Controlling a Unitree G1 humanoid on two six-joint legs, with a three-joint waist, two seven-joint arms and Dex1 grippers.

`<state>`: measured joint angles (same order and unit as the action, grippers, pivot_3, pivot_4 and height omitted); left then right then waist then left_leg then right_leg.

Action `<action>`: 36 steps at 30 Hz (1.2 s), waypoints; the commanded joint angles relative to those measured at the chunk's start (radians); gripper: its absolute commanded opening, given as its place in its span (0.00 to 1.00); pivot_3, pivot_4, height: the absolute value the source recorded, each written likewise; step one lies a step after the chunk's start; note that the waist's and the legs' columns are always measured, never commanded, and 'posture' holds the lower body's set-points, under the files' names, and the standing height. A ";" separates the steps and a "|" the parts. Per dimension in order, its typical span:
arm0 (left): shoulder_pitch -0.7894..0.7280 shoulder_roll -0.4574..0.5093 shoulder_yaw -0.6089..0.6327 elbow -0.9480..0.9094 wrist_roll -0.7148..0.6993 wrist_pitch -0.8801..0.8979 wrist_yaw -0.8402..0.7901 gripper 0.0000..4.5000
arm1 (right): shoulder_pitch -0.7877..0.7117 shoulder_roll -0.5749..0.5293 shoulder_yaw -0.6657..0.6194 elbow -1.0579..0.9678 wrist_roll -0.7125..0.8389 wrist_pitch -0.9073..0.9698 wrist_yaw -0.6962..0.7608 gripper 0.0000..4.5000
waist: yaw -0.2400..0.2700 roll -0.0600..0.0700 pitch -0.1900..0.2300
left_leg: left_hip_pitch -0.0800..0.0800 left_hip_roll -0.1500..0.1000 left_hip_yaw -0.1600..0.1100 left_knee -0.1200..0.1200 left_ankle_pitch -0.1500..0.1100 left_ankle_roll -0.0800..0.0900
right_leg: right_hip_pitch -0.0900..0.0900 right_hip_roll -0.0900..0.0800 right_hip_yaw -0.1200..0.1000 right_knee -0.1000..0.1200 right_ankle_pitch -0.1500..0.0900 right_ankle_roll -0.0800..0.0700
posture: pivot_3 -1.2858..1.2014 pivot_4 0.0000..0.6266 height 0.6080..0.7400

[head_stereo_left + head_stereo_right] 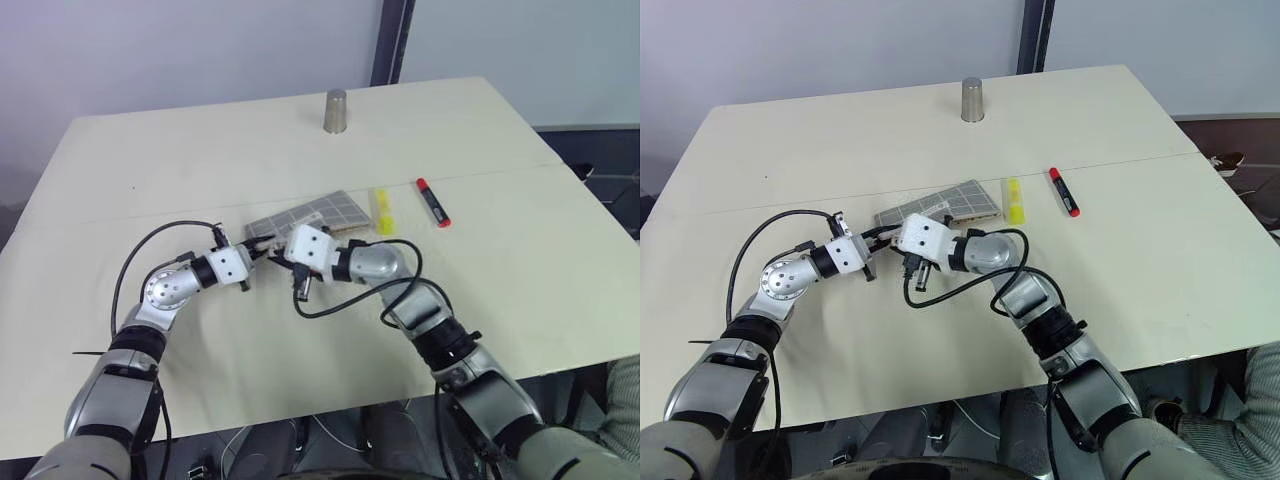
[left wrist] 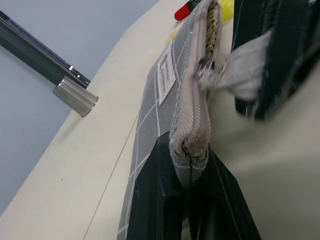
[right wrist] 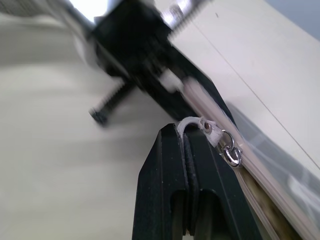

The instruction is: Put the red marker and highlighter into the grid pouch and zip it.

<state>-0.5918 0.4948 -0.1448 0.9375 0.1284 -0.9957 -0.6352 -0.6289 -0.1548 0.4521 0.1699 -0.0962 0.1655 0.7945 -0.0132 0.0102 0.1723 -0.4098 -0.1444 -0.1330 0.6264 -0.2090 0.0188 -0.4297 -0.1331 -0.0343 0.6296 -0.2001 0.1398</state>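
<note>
Left claw (image 2: 192, 167) is clamped on the end of the grid pouch (image 1: 320, 213), right claw (image 3: 186, 145) is pinching its white zipper pull tab (image 3: 192, 121), and beyond both the highlighter (image 1: 381, 211) and red marker (image 1: 433, 202) lie on the table (image 1: 200, 150)

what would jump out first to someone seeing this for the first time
Both grippers meet mid-table at the near end of the grid pouch: the left gripper pinches its zipper-side corner, the right gripper pinches the white pull tab. The highlighter and red marker lie outside, to the pouch's right.
</note>
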 commanded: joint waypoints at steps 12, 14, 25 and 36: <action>-0.007 -0.004 0.006 -0.025 0.012 0.003 0.035 0.00 | 0.088 -0.117 -0.102 -0.206 0.064 0.010 0.021 0.64 | 0.004 0.000 0.000 | 0.000 0.000 0.000 0.000 0.000 0.000 | 0.001 0.000 0.000 -0.001 0.000 0.000 | 0.52 0.24 1.00; -0.005 -0.001 0.011 -0.026 0.012 0.006 0.046 0.00 | 0.160 -0.167 -0.135 -0.297 0.077 0.040 0.015 0.85 | 0.005 0.000 0.000 | 0.000 0.000 0.000 0.000 0.000 0.000 | 0.001 0.000 0.000 -0.002 -0.001 0.001 | 0.52 0.24 1.00; -0.015 0.014 0.017 -0.004 0.035 0.008 0.112 0.00 | 0.425 -0.143 -0.365 -0.533 0.022 0.205 -0.347 0.99 | 0.006 -0.001 0.001 | 0.000 0.000 -0.001 -0.005 0.000 0.000 | 0.001 0.000 0.002 -0.002 -0.003 0.004 | 0.52 0.24 1.00; -0.048 0.007 -0.006 0.034 0.061 -0.008 0.114 0.00 | 0.275 -0.034 -0.376 -0.336 0.007 0.379 -0.525 0.99 | 0.003 -0.001 0.001 | 0.000 -0.001 -0.001 -0.005 0.000 0.000 | 0.001 0.001 0.003 -0.002 -0.003 0.004 | 0.52 0.24 1.00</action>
<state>-0.6247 0.4922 -0.1504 0.9739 0.1878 -0.9904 -0.5209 -0.3371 -0.1930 0.0761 -0.1808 -0.0947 0.5331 0.2730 -0.0104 0.0087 0.1732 -0.4101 -0.1451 -0.1339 0.6216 -0.2085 0.0192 -0.4285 -0.1324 -0.0318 0.6277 -0.2027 0.1438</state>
